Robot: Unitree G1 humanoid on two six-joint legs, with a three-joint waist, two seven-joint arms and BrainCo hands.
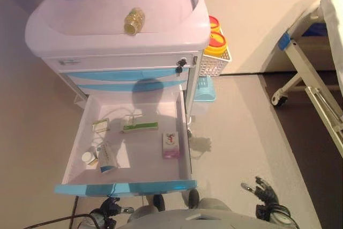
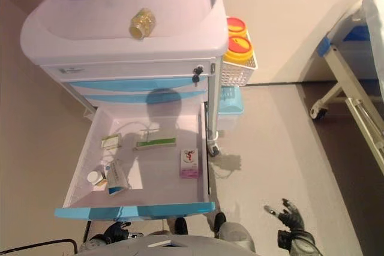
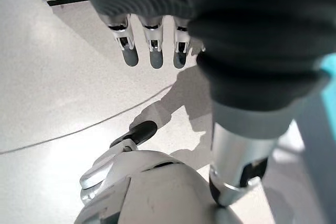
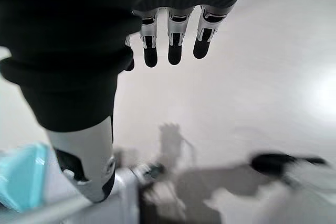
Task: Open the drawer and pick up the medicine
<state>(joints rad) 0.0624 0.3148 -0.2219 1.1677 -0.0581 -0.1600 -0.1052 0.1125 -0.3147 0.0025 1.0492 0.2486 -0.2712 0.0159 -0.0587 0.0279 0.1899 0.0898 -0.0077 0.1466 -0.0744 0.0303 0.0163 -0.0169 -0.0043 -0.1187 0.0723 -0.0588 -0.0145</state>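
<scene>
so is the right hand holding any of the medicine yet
No, the right hand hangs over bare floor with straight, empty fingers, and the pink medicine box lies in the open drawer.

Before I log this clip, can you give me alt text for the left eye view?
A cart's bottom drawer stands pulled open, holding a pink box, a green box, a white-and-blue box and small packs. Both hands hang low and empty: left hand, right hand. A bottle lies on the cart top.
</scene>
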